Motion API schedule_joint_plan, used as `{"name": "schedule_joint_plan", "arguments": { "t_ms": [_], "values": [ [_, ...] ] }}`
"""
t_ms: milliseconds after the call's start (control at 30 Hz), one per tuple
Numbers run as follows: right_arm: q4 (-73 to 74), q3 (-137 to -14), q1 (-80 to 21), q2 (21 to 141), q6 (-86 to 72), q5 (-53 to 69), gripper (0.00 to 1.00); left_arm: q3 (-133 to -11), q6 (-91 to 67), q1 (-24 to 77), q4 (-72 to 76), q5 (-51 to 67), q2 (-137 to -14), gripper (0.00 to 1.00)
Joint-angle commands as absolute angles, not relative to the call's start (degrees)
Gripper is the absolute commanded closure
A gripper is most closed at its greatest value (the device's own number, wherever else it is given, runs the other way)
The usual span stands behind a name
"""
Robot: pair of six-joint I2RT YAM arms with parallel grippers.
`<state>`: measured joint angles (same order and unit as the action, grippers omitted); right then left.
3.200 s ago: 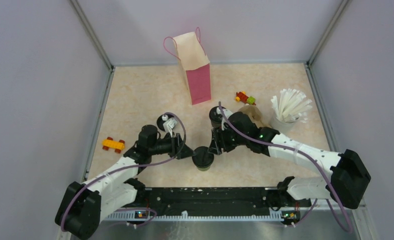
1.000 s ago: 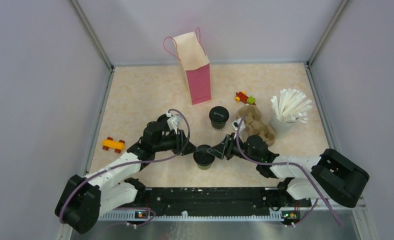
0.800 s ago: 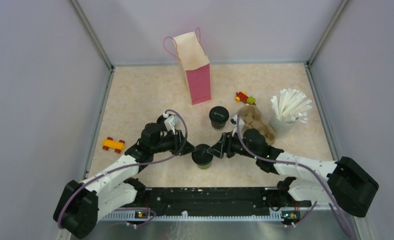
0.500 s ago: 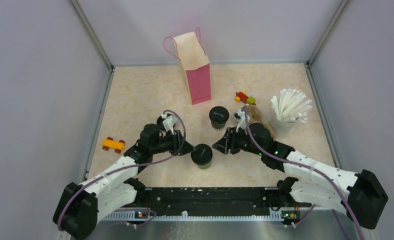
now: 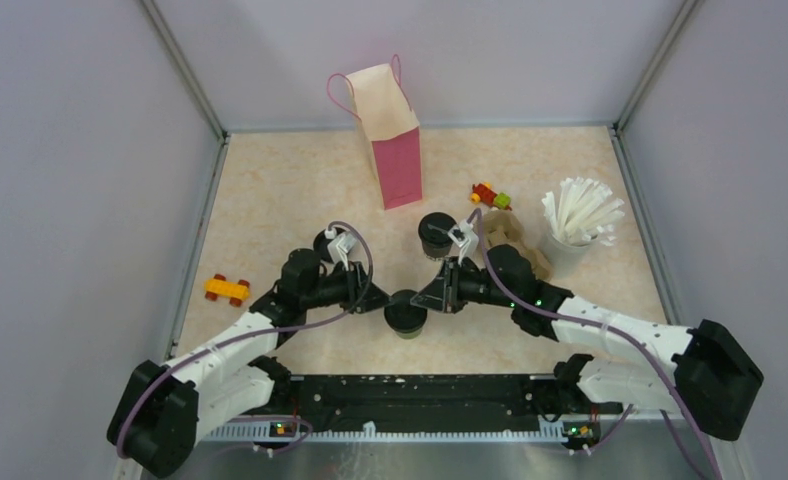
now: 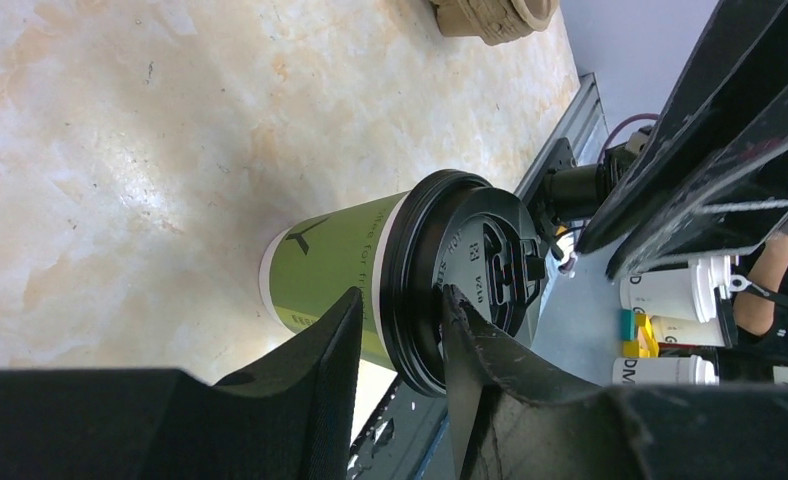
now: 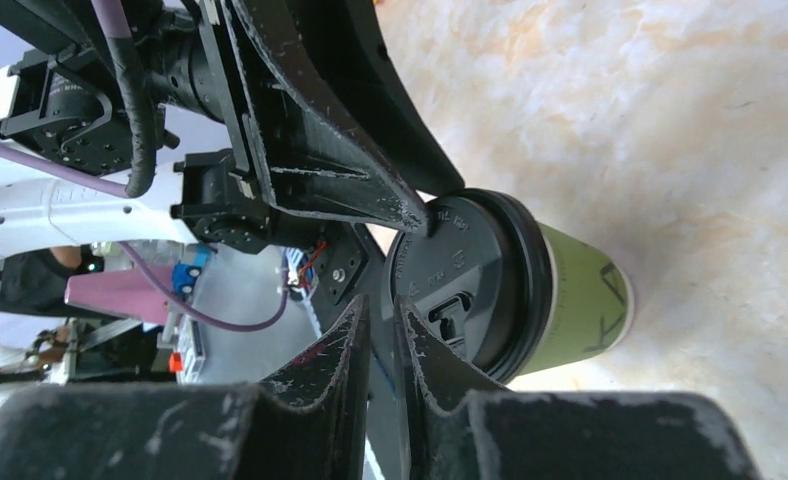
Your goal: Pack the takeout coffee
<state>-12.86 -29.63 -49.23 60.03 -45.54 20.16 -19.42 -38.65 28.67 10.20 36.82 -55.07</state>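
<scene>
One takeout coffee stands near the front middle; up close it is a green cup with a black lid. My left gripper is part open around that lid's rim, with one finger under the rim and the other on the lid top. My right gripper sits at the lid's opposite edge. Its jaws are nearly together with nothing between them, just beside the lid. A second black-lidded takeout coffee stands farther back, partly hidden by the right wrist.
A pink paper bag stands open at the back middle. The brown pulp carrier lies behind the right arm, with a cup of white straws to its right. Toy bricks and a yellow-orange toy car lie on the table.
The right gripper drew back from the near cup, then returned to its lid edge with jaws closed down. The left gripper closed partway around the lid rim.
</scene>
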Motion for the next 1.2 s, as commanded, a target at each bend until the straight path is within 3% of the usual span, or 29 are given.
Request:
{"name": "schedule_joint_plan", "arguments": {
  "t_ms": [0, 433, 1167],
  "values": [
    [-19.98, -30.0, -50.77, 63.87, -47.42, 23.66, 0.87, -18.13, -36.62, 28.98, 6.15, 36.09, -57.96, 0.61],
    [-20.38, -30.18, -50.56, 70.45, -45.65, 24.07, 0.84, -18.98, -34.92, 29.48, 6.54, 35.02, -61.51, 0.62],
    [-15.14, -33.38, -44.69, 68.58, -41.47, 28.98, 0.82, -21.11, -29.71, 29.71, 11.42, 38.94, -66.82, 0.62]
  ]
}}
